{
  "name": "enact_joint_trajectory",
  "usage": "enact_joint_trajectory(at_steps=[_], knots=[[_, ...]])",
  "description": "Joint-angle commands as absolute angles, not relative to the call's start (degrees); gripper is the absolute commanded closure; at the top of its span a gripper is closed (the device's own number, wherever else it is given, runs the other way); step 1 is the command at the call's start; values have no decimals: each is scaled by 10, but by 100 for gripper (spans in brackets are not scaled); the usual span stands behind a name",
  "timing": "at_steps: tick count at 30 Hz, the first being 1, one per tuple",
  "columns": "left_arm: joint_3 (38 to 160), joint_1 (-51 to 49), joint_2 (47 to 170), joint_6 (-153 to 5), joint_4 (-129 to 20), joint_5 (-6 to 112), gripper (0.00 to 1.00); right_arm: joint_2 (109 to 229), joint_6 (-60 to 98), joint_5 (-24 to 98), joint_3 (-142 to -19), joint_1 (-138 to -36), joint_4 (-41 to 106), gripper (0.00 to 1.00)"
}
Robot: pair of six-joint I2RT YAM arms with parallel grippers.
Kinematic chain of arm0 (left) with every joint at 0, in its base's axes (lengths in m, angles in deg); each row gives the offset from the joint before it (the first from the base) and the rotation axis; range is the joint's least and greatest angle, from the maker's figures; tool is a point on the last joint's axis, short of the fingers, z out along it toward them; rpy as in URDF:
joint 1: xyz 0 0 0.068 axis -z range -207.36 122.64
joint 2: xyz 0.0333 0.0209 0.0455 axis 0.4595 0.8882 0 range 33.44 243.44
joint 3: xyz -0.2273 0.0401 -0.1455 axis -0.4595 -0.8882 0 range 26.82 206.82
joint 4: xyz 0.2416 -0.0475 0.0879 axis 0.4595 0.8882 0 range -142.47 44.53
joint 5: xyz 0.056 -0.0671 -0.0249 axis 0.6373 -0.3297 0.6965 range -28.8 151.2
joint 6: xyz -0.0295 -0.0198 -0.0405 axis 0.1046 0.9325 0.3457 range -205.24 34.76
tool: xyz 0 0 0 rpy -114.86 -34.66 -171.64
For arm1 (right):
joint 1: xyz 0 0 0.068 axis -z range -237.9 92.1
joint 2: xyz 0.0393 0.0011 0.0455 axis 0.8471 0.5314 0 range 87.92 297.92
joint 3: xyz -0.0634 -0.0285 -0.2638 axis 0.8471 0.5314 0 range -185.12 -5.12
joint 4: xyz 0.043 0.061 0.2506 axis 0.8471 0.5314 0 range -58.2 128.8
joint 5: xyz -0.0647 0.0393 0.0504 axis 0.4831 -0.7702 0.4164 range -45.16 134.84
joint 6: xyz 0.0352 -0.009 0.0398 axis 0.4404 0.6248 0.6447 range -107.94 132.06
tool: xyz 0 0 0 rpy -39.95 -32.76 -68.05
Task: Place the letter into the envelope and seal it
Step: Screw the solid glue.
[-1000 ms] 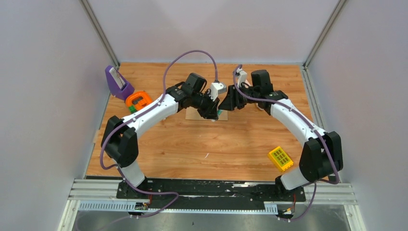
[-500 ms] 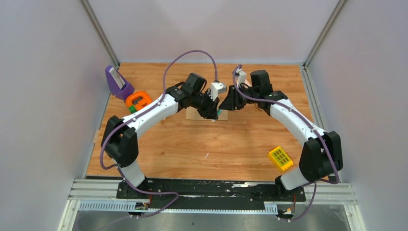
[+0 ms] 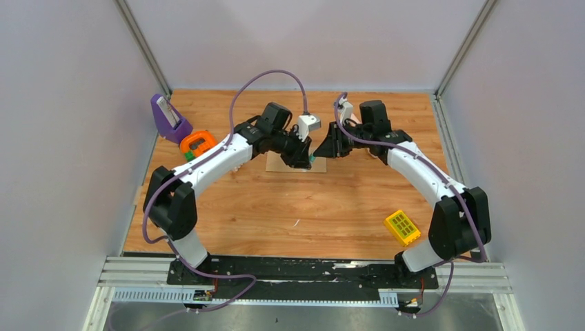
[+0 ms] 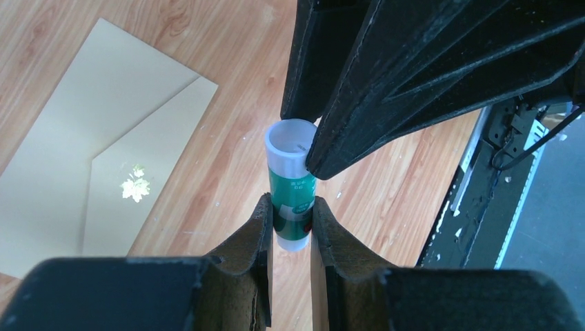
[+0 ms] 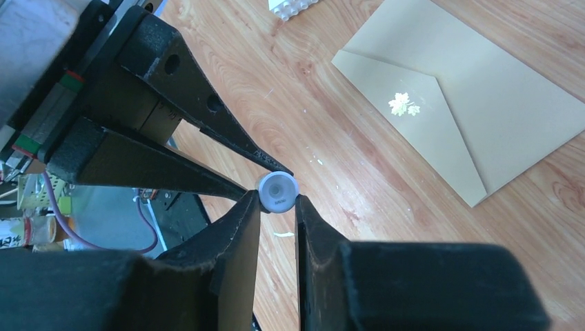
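Note:
A green glue stick (image 4: 293, 203) with a white cap (image 4: 290, 145) hangs above the table. My left gripper (image 4: 290, 210) is shut on its green body. My right gripper (image 5: 277, 200) is still slightly open around the white cap (image 5: 277, 191), so the two sets of fingers meet tip to tip over the table's middle (image 3: 314, 160). The tan envelope (image 4: 83, 138) lies flat on the wood just behind them, and its pointed flap (image 5: 428, 117) carries a small pale leaf mark. My arms hide most of the envelope (image 3: 274, 164) in the top view. The letter is out of view.
A purple holder (image 3: 167, 118) and an orange object (image 3: 197, 143) sit at the table's left edge. A yellow block (image 3: 402, 228) lies near the right arm's base. A small white object (image 5: 293, 5) rests beyond the envelope. Grey walls enclose three sides.
My right gripper has narrowed onto the glue stick's cap. The left arm's wrist has shifted slightly left and back, still holding the stick's body.

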State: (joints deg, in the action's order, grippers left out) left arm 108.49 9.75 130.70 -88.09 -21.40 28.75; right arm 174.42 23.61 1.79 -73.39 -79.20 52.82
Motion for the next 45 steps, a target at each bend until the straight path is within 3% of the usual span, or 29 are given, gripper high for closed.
enact_joint_trajectory(at_steps=[1,3,6,11,20,28,31,45], knots=[[1082,96,1273,-876,-235,242,100,1752,234,-24,-743,-794,506,82],[1079,96,1270,-876,-238,231,100,1752,233,-25,-749,-794,506,79],[1076,96,1266,-878,-238,229,100,1751,238,-21,-755,-794,508,66],[1075,96,1265,-878,-240,231,100,1763,249,-21,-766,-794,511,60],[1068,96,1263,-882,-241,235,100,1766,248,-31,-774,-795,515,64],[1067,96,1264,-880,-242,231,100,1749,233,-53,-770,-794,514,80],[1070,94,1264,-877,-242,222,100,1744,216,-65,-764,-794,515,81],[1038,75,1243,-805,-310,-131,100,1665,-59,-294,-725,-771,498,76]])
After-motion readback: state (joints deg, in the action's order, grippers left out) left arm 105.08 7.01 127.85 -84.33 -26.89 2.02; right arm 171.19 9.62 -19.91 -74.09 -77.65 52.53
